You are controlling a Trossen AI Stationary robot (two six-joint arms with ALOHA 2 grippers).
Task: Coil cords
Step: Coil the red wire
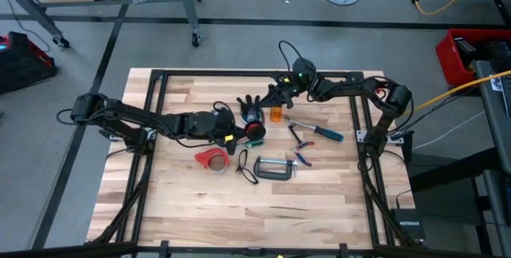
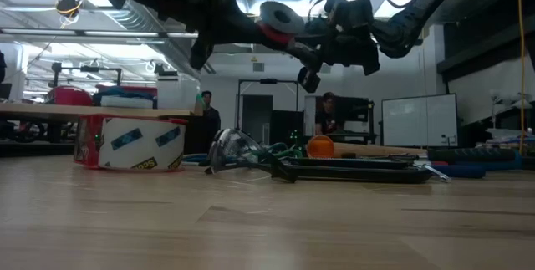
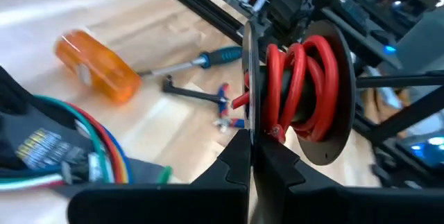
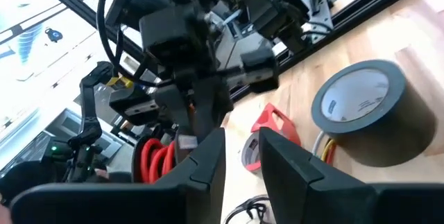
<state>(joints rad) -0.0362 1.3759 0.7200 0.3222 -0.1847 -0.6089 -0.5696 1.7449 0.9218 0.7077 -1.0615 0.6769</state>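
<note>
A black spool [image 3: 305, 92] wound with red cord [image 3: 298, 78] hangs above the table's middle [image 1: 251, 116]. My left gripper [image 3: 253, 161] is shut on it. A bunch of red, green, blue and white wires [image 3: 90, 144] lies beside that gripper. My right gripper [image 4: 243, 158] stands just to the far right of the spool [image 1: 273, 97]. It is open, with a narrow gap between its fingers and nothing in it. It faces the red coil [image 4: 156, 158]. My left gripper pinches the rim of the spool's nearer black flange [image 3: 251, 123] between its two fingers. The fingers come about level from the table's left. The spool is lifted clear of the table [image 2: 280, 19], its flanges on edge and the red cord wound round its hub.
An orange bottle [image 3: 94, 64], a blue-handled screwdriver [image 1: 327, 132] and pliers [image 1: 301, 140] lie right of the spool. A C-clamp [image 1: 275, 168] and a red tape dispenser [image 1: 211, 160] lie nearer. A grey tape roll [image 4: 368, 113] sits by the dispenser. A person [image 2: 328, 111] stands beyond the table.
</note>
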